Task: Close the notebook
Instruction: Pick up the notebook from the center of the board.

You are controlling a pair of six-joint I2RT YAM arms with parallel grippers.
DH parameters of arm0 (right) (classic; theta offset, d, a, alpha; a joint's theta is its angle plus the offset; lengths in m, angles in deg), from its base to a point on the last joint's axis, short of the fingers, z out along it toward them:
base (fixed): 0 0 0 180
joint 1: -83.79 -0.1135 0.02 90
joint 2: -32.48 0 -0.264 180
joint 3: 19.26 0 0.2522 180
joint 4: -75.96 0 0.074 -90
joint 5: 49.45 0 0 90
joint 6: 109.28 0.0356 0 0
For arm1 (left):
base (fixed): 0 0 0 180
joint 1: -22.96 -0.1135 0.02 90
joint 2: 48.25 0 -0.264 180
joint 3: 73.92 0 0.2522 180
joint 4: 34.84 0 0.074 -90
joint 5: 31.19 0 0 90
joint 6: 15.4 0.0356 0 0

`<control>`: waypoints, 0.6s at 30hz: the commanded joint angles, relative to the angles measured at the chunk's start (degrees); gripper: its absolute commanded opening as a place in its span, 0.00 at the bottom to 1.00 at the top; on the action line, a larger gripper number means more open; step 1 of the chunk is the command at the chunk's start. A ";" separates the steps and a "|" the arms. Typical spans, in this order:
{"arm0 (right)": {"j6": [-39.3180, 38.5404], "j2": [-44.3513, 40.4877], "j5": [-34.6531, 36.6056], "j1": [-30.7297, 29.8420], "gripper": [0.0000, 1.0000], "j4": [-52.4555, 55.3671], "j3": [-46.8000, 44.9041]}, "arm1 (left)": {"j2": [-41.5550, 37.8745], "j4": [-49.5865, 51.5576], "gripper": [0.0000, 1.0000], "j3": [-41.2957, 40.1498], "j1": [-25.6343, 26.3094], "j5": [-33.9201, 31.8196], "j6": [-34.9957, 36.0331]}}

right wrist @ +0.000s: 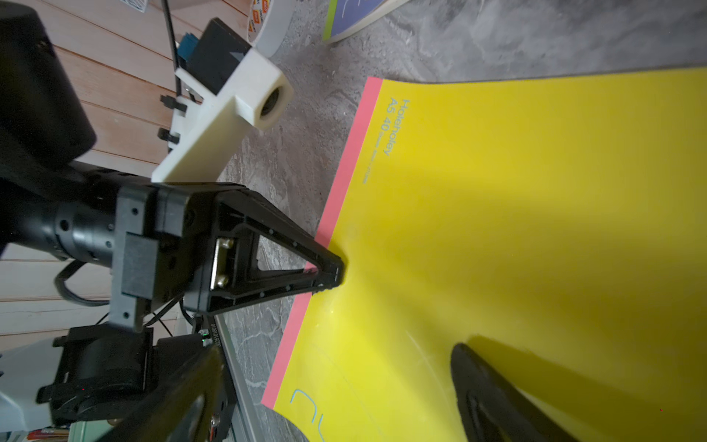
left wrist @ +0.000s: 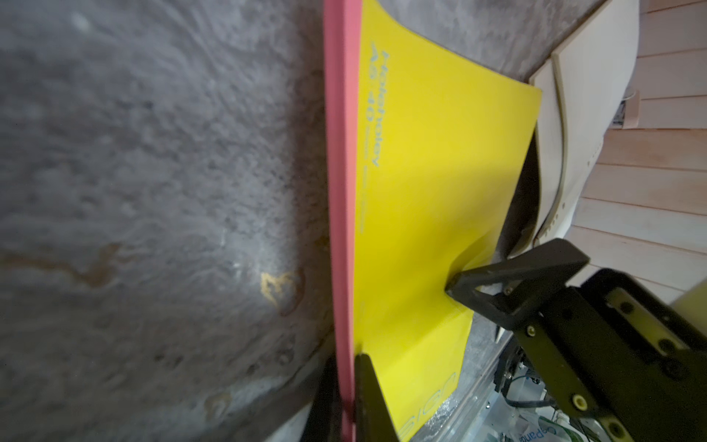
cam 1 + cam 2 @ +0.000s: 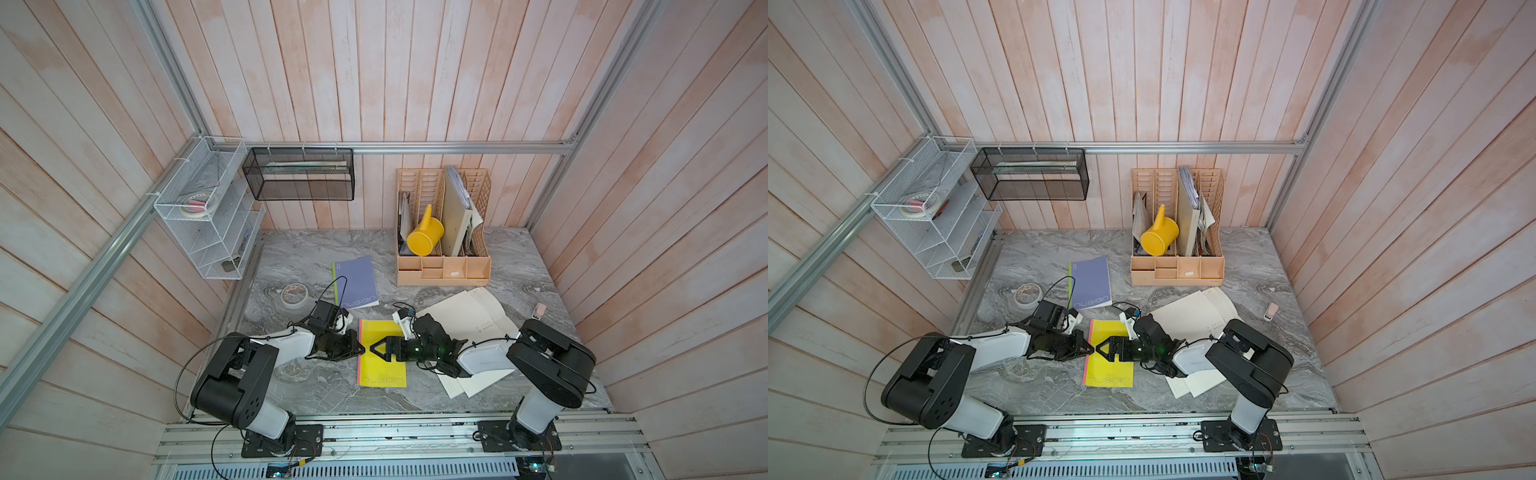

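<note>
The yellow notebook (image 3: 382, 372) with a pink spine strip lies on the marble table (image 3: 299, 257), front cover on top and slightly bowed (image 2: 440, 172). My left gripper (image 3: 360, 348) comes in from the left and is shut on the pink spine edge (image 2: 346, 382); it also shows from the right wrist, its gripper (image 1: 336, 273) pinching the strip. My right gripper (image 3: 374, 348) reaches in from the right, open, rolled on its side over the cover. One of its fingers (image 1: 478, 382) rests on the yellow cover, and the cover dents where that finger (image 2: 459, 285) touches.
Cream lined pages (image 3: 469, 320) lie spread under the right arm. A purple notebook (image 3: 355, 282) and a tape roll (image 3: 294, 294) lie behind the left gripper. A wooden organiser (image 3: 442, 266) with a yellow watering can (image 3: 424, 237) stands at the back. A small eraser (image 3: 539, 309) lies far right.
</note>
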State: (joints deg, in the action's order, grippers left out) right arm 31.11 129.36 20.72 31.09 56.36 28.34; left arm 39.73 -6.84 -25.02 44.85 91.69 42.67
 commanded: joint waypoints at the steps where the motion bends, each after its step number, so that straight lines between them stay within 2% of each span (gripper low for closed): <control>1: -2.77 -0.89 4.71 -0.25 0.96 22.88 -0.71 | 3.70 16.03 0.00 1.27 1.30 -19.48 -2.14; 5: -3.92 -6.05 5.91 1.04 0.96 26.28 -0.72 | 4.70 24.35 0.00 6.37 4.00 -28.15 -4.99; 13: -7.32 -16.81 6.83 5.94 0.96 31.25 -1.89 | 3.65 32.43 0.00 10.51 4.97 -32.56 -7.97; 18: -10.34 -21.43 6.29 10.24 0.96 34.03 -1.62 | 4.67 34.08 0.00 11.59 5.79 -32.70 -7.82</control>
State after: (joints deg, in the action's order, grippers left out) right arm 23.85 109.79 26.16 39.72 85.91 26.64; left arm 41.28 17.82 -11.67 50.47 67.85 35.31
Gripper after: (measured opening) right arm 0.965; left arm 0.071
